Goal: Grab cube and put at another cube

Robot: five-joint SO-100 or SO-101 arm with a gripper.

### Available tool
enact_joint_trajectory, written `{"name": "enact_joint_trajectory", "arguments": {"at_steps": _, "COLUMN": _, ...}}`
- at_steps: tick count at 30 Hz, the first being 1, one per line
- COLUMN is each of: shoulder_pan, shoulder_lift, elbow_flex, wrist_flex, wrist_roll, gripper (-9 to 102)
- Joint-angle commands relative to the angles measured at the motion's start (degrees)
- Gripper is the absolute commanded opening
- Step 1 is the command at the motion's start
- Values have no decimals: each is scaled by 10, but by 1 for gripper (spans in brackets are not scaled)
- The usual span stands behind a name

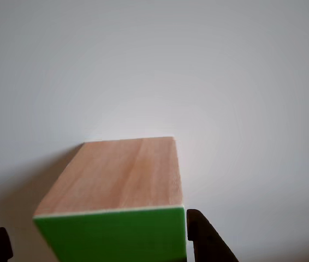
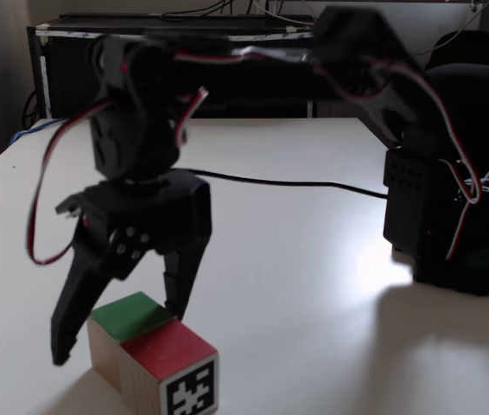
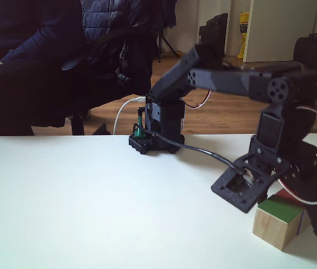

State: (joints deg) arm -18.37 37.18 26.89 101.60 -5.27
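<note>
Work surface: a plain white table (image 2: 314, 285), smooth and matte, lit from one side. In a fixed view a dark shelf unit (image 2: 175, 60) with cables stands behind the table; in a fixed view a seated person in dark clothing (image 3: 46, 61) is behind the far edge, on a wooden floor (image 3: 225, 115), with a pale door (image 3: 279, 28) further back.

A black cable (image 2: 288, 182) runs across the table to the arm's base (image 3: 155, 131).

The cube (image 2: 154, 359) rests on the table near its front edge, green face up, touching a second cube with its red face up and black-and-white marker face toward the camera, bare wood at the side. The gripper (image 2: 119, 333) is spread wide, one finger on each side of the cube, grasping nothing. In the other view the dark fingertips (image 1: 206, 237) flank the green face, the right one just beside it
</note>
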Motion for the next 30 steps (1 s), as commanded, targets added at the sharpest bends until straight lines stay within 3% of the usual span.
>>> {"name": "enact_joint_trajectory", "arguments": {"at_steps": 1, "shoulder_pan": 10, "shoulder_lift": -15, "elbow_flex": -77, "wrist_flex": 19, "wrist_roll": -3, "gripper": 47}}
{"name": "enact_joint_trajectory", "arguments": {"at_steps": 4, "shoulder_pan": 17, "shoulder_lift": -26, "elbow_flex": -83, "wrist_flex": 19, "wrist_roll": -14, "gripper": 41}}
{"name": "enact_joint_trajectory", "arguments": {"at_steps": 9, "shoulder_pan": 24, "shoulder_lift": -40, "elbow_flex": -98, "wrist_flex": 19, "wrist_roll": -25, "gripper": 20}}
{"name": "enact_joint_trajectory", "arguments": {"at_steps": 15, "shoulder_pan": 26, "shoulder_lift": -31, "elbow_flex": -100, "wrist_flex": 19, "wrist_roll": -20, "gripper": 7}}
{"name": "enact_joint_trajectory", "arguments": {"at_steps": 30, "shoulder_pan": -10, "shoulder_lift": 258, "elbow_flex": 47, "wrist_flex": 19, "wrist_roll": 40, "gripper": 4}}
